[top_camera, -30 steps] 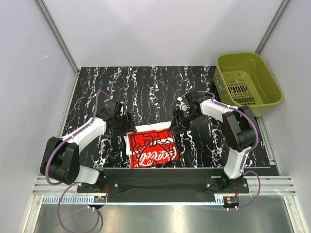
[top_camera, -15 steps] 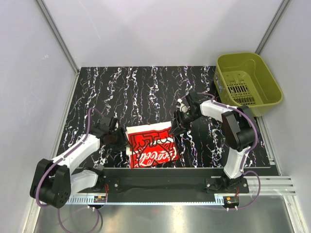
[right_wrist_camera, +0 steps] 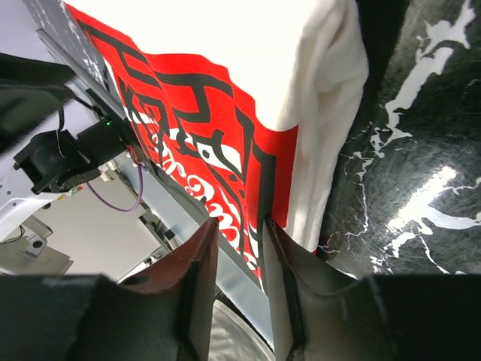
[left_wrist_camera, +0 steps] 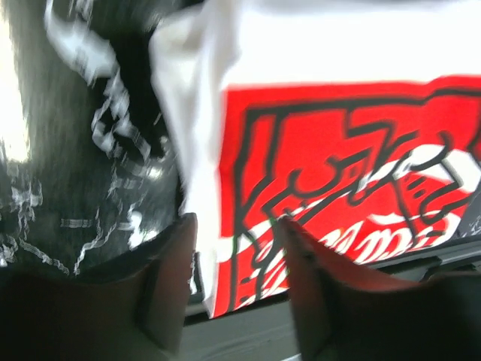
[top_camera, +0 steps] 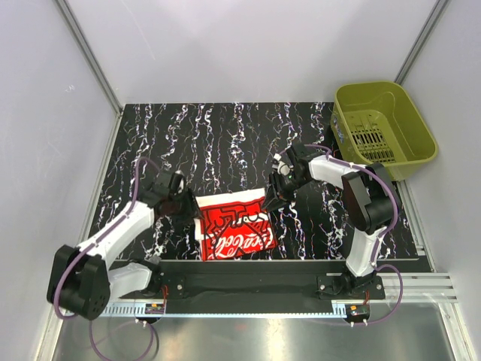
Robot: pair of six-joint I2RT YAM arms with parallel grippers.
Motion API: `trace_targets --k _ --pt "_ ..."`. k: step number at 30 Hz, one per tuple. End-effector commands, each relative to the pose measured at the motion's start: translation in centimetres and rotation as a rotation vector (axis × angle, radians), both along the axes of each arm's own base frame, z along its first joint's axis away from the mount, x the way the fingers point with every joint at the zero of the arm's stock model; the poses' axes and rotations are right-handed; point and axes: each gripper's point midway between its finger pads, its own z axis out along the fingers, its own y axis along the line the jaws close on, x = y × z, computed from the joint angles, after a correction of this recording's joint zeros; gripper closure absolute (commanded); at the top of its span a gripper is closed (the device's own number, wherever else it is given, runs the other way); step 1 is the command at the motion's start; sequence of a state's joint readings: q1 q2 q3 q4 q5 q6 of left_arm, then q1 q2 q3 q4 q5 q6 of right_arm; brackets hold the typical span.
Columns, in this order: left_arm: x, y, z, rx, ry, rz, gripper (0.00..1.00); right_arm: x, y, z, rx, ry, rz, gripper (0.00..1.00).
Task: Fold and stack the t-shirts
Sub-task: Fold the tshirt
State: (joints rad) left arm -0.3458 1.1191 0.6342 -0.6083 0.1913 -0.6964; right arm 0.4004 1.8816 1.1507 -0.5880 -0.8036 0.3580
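Folded t-shirt (top_camera: 233, 229) between left gripper (top_camera: 188, 210), jaws parted, and right gripper (top_camera: 271, 198), hold unclear

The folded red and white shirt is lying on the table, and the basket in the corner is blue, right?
No. The top view shows the basket is yellow-green, not blue. The folded shirt does lie on the table.

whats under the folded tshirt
The t-shirt lies flat on the black marbled table, and only tabletop shows around its edges. Whatever sits beneath its folded layers is covered, so another shirt underneath cannot be confirmed or excluded.
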Motion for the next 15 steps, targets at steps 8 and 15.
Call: trace_targets --k 8,15 --pt "8.0 -4.6 3.4 -0.152 -0.146 -0.042 0.65 1.9 1.6 5.2 -0.006 -0.126 0.015 0.65" --pt "9.4 -3.4 -1.1 -0.129 -0.078 0.021 0.69 0.6 7.0 3.6 0.177 -0.015 0.112 0.83"
